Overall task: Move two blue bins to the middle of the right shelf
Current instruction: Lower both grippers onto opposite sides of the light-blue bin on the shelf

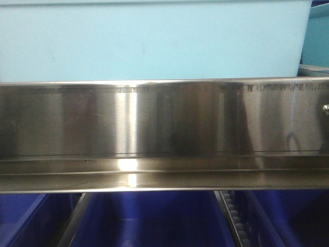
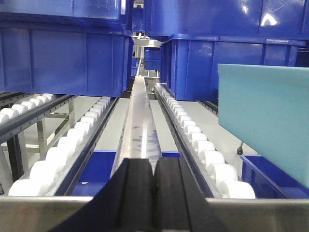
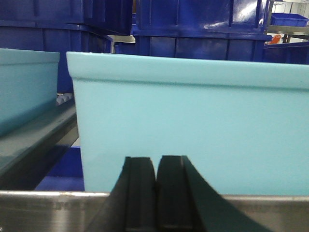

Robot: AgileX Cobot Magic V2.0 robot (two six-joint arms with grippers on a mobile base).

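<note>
In the right wrist view a pale blue bin (image 3: pixel 193 130) fills the frame, standing on the shelf just behind the steel front rail (image 3: pixel 48 208). My right gripper (image 3: pixel 156 159) is shut and empty, its tips just in front of that bin's near wall. A second pale blue bin (image 3: pixel 24 82) stands to its left. My left gripper (image 2: pixel 155 162) is also shut on nothing and points down the lane divider (image 2: pixel 140 121) between the roller tracks; a pale blue bin (image 2: pixel 270 116) stands to its right. The front view shows one pale bin (image 1: pixel 149 41) above the steel rail (image 1: pixel 164 134) and another's edge (image 1: pixel 317 41) at the right.
Dark royal-blue crates (image 2: pixel 63 58) sit on the level above the white roller tracks (image 2: pixel 72 140), and behind the pale bins (image 3: pixel 203 29). More dark blue crates (image 1: pixel 149 218) show below the steel rail. A steel front lip (image 2: pixel 43 212) crosses under each gripper.
</note>
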